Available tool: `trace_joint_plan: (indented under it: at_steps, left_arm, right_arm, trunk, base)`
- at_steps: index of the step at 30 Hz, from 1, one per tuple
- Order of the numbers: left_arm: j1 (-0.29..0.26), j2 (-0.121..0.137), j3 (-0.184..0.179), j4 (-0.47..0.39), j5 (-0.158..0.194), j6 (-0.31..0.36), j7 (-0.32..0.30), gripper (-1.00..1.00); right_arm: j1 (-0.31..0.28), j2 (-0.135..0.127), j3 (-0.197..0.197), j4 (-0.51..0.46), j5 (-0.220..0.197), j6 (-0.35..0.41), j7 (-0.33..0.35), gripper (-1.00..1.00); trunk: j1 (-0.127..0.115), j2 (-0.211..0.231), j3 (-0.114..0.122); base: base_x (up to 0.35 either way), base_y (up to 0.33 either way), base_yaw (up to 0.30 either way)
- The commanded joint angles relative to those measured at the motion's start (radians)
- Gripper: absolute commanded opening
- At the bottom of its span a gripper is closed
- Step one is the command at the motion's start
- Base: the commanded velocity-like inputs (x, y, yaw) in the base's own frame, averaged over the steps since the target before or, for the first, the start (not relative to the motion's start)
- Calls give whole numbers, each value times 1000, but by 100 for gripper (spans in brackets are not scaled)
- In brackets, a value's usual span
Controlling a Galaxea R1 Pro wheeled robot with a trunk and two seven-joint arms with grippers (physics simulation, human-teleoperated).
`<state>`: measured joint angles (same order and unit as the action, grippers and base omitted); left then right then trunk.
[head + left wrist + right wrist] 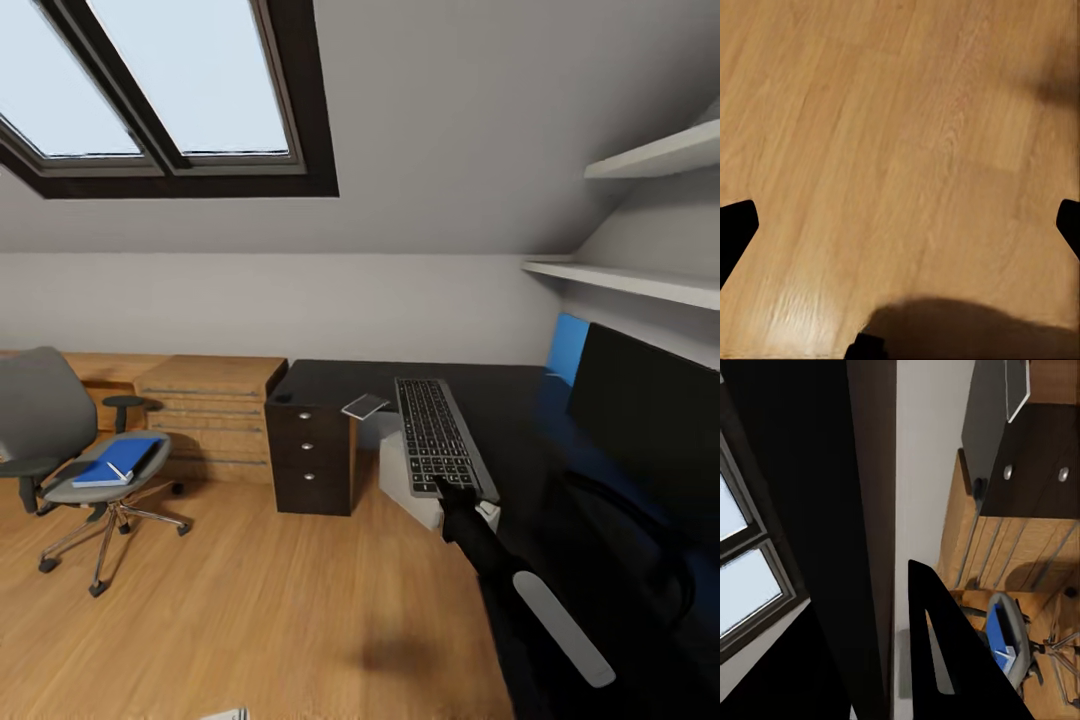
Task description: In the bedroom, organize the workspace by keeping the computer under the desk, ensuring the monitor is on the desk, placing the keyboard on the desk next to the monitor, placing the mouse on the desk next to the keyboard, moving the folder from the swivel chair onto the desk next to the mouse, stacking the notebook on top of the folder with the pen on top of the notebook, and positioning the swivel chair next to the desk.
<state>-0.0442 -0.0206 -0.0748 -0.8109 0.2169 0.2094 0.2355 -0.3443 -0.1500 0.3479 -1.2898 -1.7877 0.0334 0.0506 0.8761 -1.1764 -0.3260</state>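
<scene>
My right gripper (455,492) is shut on the near end of the grey keyboard (436,432), which is over the front edge of the black desk (330,378). The black monitor (650,420) stands on the desk at the right. A light grey computer (402,472) sits below the keyboard. The thin grey notebook (365,405) lies at the desk's edge above the drawers (1035,472). At the left, the blue folder (120,458) rests on the swivel chair (40,410); a small dark shape beside it may be the mouse. My left gripper (900,225) is open over the floor. The pen is on the blue folder.
A light oak dresser (212,400) stands against the wall between the chair and the desk. White shelves (640,280) hang above the monitor, and a skylight (160,90) is set in the sloped wall. Oak floor (250,600) spreads in front of the desk.
</scene>
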Motion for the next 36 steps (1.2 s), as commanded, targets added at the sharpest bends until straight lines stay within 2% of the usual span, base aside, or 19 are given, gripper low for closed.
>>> trace_joint_plan:
  at_steps: [1,10,15,16,19,26,36]
  left_arm:
    - [0,1,-3,-2,10,4,8,100]
    - [0,2,-3,-2,10,4,8,100]
    - [0,2,0,-8,12,-11,8,100]
    - [0,1,0,-6,12,-51,8,100]
    - [0,4,2,2,14,-68,5,100]
    - [0,5,3,14,14,-76,8,100]
    - [0,5,3,15,13,-77,8,100]
  right_arm:
    - [-1,-1,2,4,-13,0,8,-100]
    - [-1,-2,-2,43,-16,0,8,-100]
    - [-1,0,-3,78,-14,-3,8,-100]
    - [-1,2,-4,129,-12,-5,10,-100]
    - [-1,1,-19,146,-11,-8,17,-100]
    - [-2,2,-31,180,-6,-10,27,-100]
    - [-18,-1,-34,308,-3,-6,25,-100]
  trunk:
    - [-4,6,2]
    - [-39,69,30]
    - [-39,69,30]
    - [-39,69,30]
    - [-39,69,30]
    - [-39,69,30]
    - [-39,69,30]
  base:
    - [-287,-242,0]
    - [-285,-243,0]
    - [-129,-119,0]
    - [-13,-13,0]
    - [-6,-16,0]
    - [-1,-225,0]
    - [0,-209,0]
